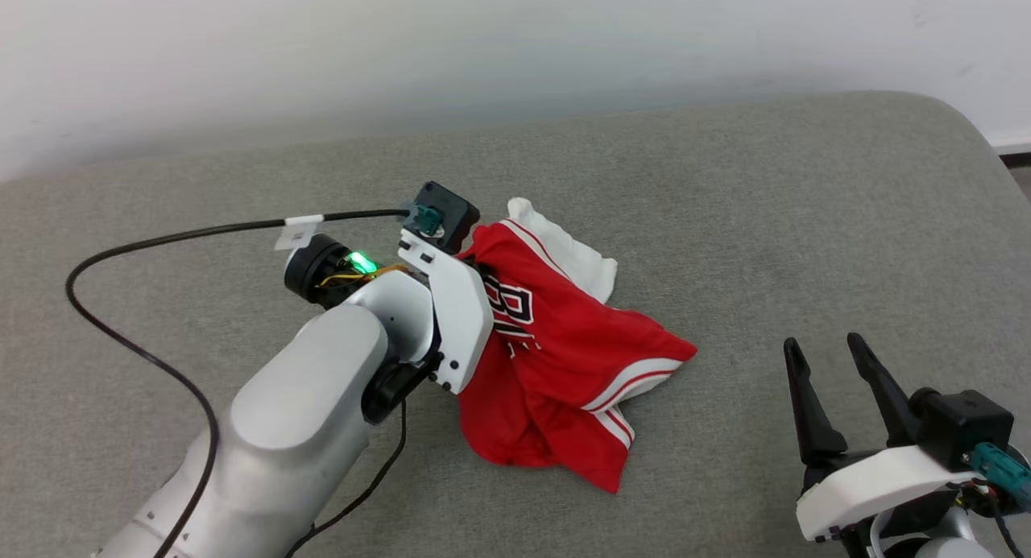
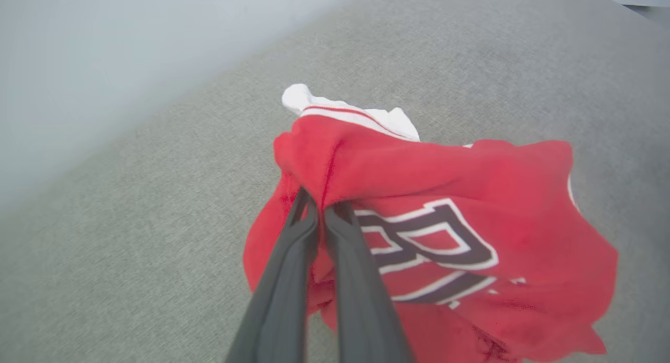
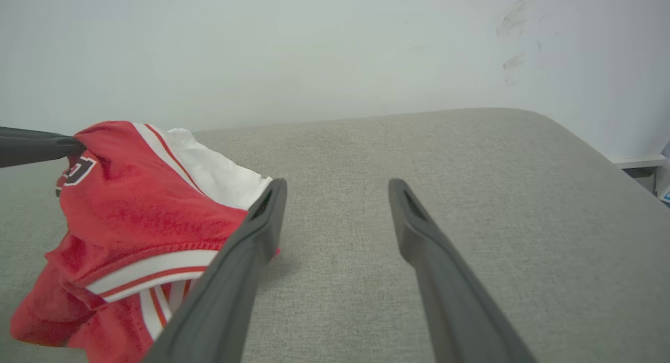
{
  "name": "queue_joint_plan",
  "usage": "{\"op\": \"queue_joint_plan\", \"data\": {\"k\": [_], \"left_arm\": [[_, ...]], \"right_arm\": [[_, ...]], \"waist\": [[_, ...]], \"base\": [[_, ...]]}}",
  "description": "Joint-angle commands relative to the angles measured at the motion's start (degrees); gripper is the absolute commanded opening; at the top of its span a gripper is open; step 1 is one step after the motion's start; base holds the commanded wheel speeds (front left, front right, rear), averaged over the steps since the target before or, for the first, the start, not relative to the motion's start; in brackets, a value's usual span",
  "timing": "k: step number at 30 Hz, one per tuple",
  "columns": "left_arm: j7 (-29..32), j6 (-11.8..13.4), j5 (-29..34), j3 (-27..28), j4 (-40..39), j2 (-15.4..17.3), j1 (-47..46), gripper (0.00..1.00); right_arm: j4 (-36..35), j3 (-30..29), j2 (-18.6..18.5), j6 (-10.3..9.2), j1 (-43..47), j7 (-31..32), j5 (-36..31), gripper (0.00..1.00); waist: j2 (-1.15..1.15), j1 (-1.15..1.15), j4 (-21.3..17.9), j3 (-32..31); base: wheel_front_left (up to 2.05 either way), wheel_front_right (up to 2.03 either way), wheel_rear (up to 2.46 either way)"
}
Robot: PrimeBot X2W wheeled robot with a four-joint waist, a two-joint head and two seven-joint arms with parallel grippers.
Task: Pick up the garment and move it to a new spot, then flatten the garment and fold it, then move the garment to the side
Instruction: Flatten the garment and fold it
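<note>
The garment, a red jersey shirt with white sleeves and black white-outlined letters, lies crumpled in the middle of the grey surface. In the left wrist view my left gripper is shut on a raised red fold of the garment at its upper left. In the head view the left wrist covers those fingers. My right gripper stands open at the lower right, apart from the cloth. In the right wrist view the garment bulges at the left, beside the right gripper.
A grey upholstered surface runs back to a white wall, with its rounded edge at the far right. A black cable loops over the left part of the surface from my left wrist.
</note>
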Motion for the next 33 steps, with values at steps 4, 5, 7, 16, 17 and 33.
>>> {"op": "queue_joint_plan", "data": {"k": [4, 5, 7, 16, 17, 33], "left_arm": [[-2.9, 3.7, 0.7, 1.4, -6.3, 3.1, 4.8, 0.00], [-3.5, 5.0, 0.8, 1.8, -8.6, 3.9, 6.4, 0.00], [-4.1, 7.8, 1.0, 2.4, -13.2, 5.9, 10.3, 0.00], [-4.0, 21.1, -6.7, 6.1, -26.9, 10.5, 36.4, 0.00], [-4.2, 22.1, -7.9, 6.5, -27.3, 10.2, 38.9, 0.00], [-15.7, 23.3, -4.6, 10.8, -30.2, 10.9, 37.8, 1.00]], "right_arm": [[-0.5, -0.5, 0.1, -0.02, 1.1, 0.3, 0.2, 1.00], [-0.7, -0.7, 0.1, -0.02, 1.4, 0.3, 0.3, 1.00], [-1.0, -1.1, 0.1, -0.02, 1.8, 0.3, 0.5, 1.00], [-1.0, -0.5, 0.1, -0.02, 1.9, 0.4, 0.6, 1.00], [-1.0, -0.4, 0.1, -0.02, 1.9, 0.4, 0.6, 1.00], [-1.8, -0.6, 0.1, -0.03, 3.7, 2.0, -0.2, 1.00]], "waist": [[0.00, 0.00, 2.9, -1.1], [0.00, 0.00, 3.7, -1.2], [0.00, 0.00, 5.0, -1.2], [0.00, 0.00, 7.8, -2.4], [0.00, 0.00, 7.8, -2.4], [0.00, 0.00, 7.1, -6.1]], "base": [[0.00, 0.00, 0.00], [0.00, 0.00, 0.00], [0.00, 0.00, 0.00], [0.00, 0.00, 0.00], [0.00, 0.00, 0.00], [0.00, 0.00, 0.00]]}}
